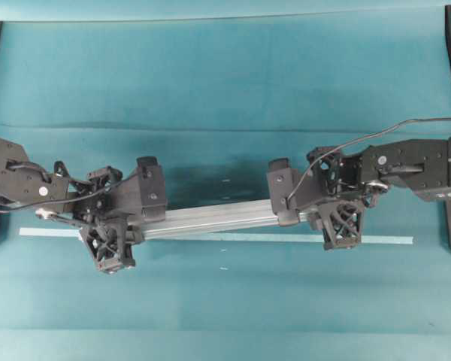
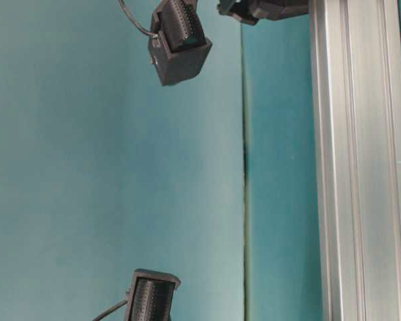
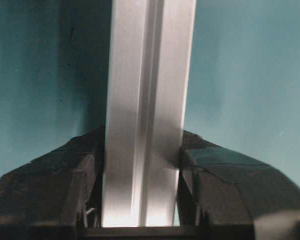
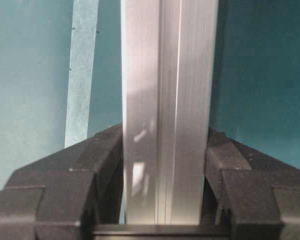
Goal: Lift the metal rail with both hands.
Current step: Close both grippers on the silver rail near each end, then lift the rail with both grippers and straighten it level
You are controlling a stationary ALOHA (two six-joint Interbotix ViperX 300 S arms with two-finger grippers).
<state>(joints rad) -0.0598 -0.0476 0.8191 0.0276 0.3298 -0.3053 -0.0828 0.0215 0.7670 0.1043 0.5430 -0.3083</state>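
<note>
You have the left gripper [image 3: 142,195] and the right gripper [image 4: 164,185] each clamped across the metal rail [image 1: 210,220], one near each end, so the load is shared and the rail stays level when lifted.

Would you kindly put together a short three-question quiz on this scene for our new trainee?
1. True or false: the left end effector has its fingers against both sides of the metal rail.
2. In the right wrist view, what lies on the cloth beside the rail? A) a pale-blue tape strip B) a screwdriver C) a second rail
3. In the overhead view, what does the right end effector grip?

Key:
1. True.
2. A, the tape strip.
3. The rail's right end; the left end effector has the other end.
</note>
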